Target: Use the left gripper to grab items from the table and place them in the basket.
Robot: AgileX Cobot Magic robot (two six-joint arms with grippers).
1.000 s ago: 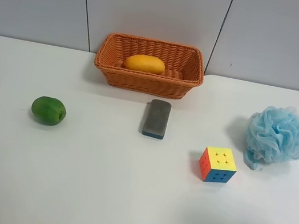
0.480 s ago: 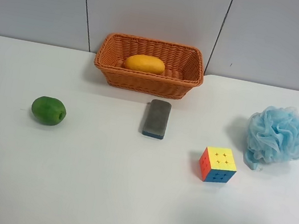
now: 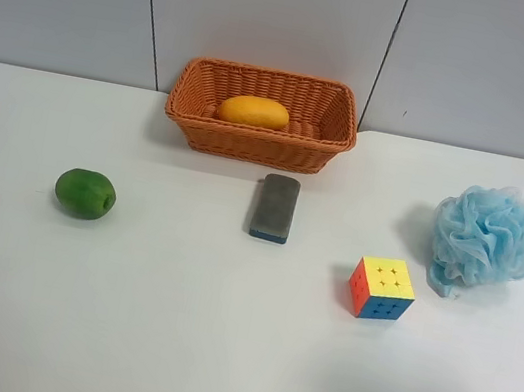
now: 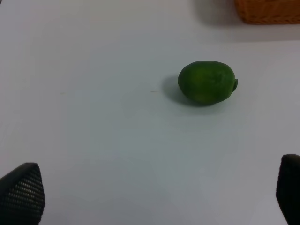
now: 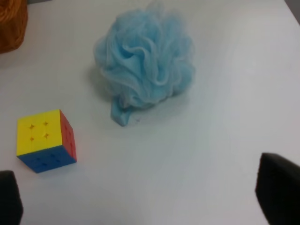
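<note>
- The left gripper (image 4: 150, 187) hangs above the table (image 3: 165, 341), fingers spread wide and empty — only the two tips show at the edges of its wrist view.
- The green fruit (image 4: 207, 82) lies ahead of it, alone on bare white, well apart from everything else; likely the nearest pick.
- The basket (image 3: 191, 92) sits at the far edge by the wall, the mango (image 3: 254, 110) already inside — room remains beside it.
- The grey block (image 3: 274, 206) lies just before the basket; the puzzle cube (image 5: 44, 139) and bath puff (image 5: 145, 61) lie beneath the right gripper (image 5: 150, 192), also parted and empty.
- Open tabletop surrounds every item, so approaches look unobstructed.
</note>
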